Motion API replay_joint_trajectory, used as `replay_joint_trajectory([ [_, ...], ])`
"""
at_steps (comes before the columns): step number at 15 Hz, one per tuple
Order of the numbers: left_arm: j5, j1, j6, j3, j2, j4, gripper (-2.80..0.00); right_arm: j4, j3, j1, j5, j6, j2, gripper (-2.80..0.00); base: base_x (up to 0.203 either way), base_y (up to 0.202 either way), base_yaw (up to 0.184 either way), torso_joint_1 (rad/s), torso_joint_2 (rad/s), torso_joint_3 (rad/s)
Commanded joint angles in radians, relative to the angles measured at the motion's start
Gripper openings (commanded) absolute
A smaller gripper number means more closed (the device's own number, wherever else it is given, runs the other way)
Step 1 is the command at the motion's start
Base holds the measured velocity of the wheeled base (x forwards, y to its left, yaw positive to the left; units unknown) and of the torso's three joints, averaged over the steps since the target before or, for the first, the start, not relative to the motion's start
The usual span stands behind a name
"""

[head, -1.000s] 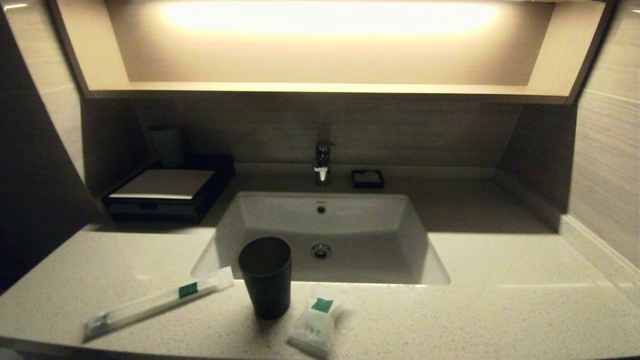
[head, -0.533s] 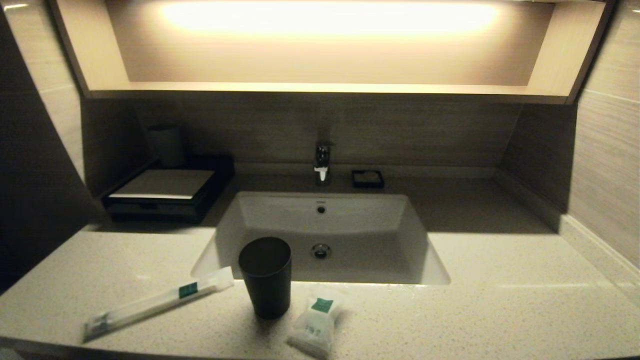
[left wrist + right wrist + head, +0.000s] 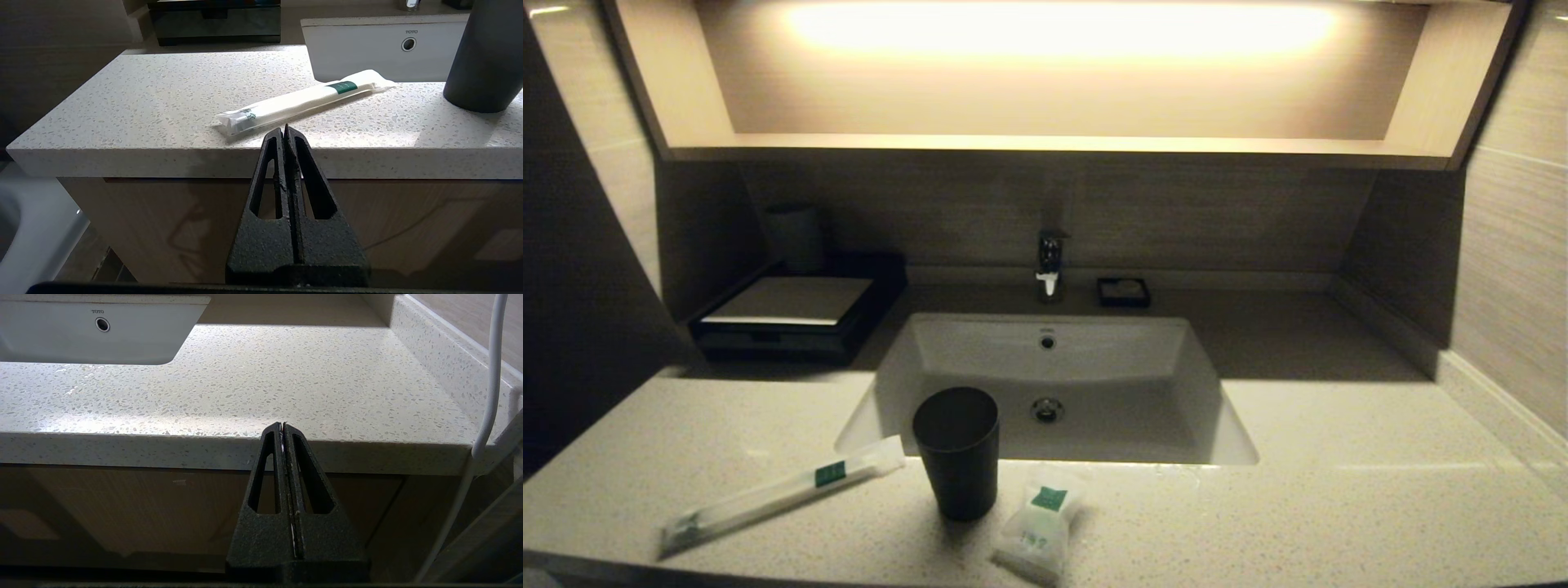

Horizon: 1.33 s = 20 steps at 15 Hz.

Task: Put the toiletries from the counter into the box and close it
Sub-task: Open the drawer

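right end effector [image 3: 284,424], fingers pressed together, hangs before the counter [image 3: 261,388] edge, near the basin [image 3: 94,330].

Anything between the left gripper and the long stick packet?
Nothing visible. The left gripper, shut, sits low off the counter's front edge; the long stick packet lies just past that edge. The dark cup stands off to one side.

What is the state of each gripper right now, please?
Left gripper: closed, holding nothing, in front of the counter edge.
Right gripper: closed, holding nothing, also in front of the counter edge.
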Motion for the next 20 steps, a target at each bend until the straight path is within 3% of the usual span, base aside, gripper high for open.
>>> replay_joint_trajectory([
  [1,0.004,0.000,0.000,0.008,0.001,0.000,-2.80,0.000,0.002,0.000,0.001,0.000,0.001,-2.80,0.000,0.000,0.000,0.000,0.00,0.000],
  [7,0.006,0.000,-0.001,-0.132,0.001,0.044,-2.80,0.000,0.002,0.000,0.001,0.000,0.001,-2.80,0.000,0.000,0.000,0.000,0.00,0.000],
  [11,0.000,0.000,0.049,-0.308,0.001,0.247,-2.80,0.000,0.002,0.000,0.001,-0.001,0.001,-2.80,0.000,0.000,0.000,0.000,0.00,0.000],
  [13,0.001,0.000,0.087,-0.332,0.001,0.256,-2.80,0.000,0.002,0.000,0.001,0.000,0.001,-2.80,0.000,0.000,0.000,0.000,0.00,0.000],
  [20,0.012,0.000,0.112,-0.457,0.013,0.291,-2.80,0.000,0.002,0.000,0.001,0.000,0.001,-2.80,0.000,0.000,0.000,0.000,0.00,0.000],
])
